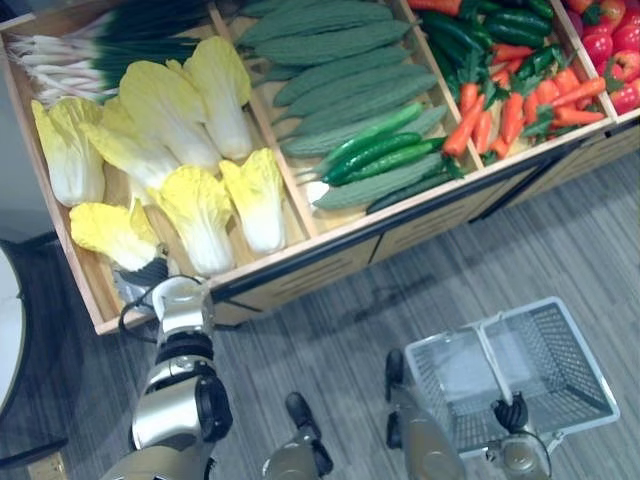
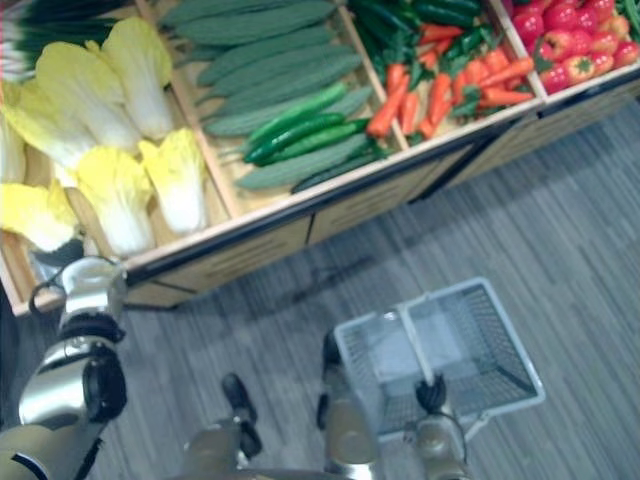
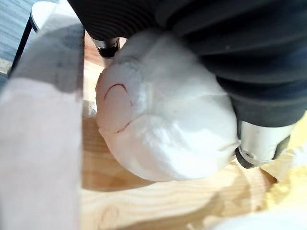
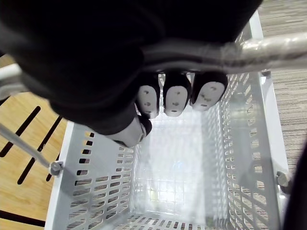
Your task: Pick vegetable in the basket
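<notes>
Left wrist view, close in, has the left hand (image 3: 261, 143) clamped round the white base of a napa cabbage (image 3: 163, 110); left eye view places both in the wooden counter's (image 1: 400, 213) near-left compartment. Right wrist view shows the right hand (image 4: 173, 98) curled round the handle (image 4: 268, 48) of the grey mesh basket (image 4: 91, 187).

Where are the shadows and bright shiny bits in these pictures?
Left wrist view: the napa cabbage gripped by the left hand is brightly lit and casts a shadow on the wooden crate. Right wrist view: the basket bottom glares white below the right hand on its handle. Left eye view: a faint shadow crosses the floor.
</notes>
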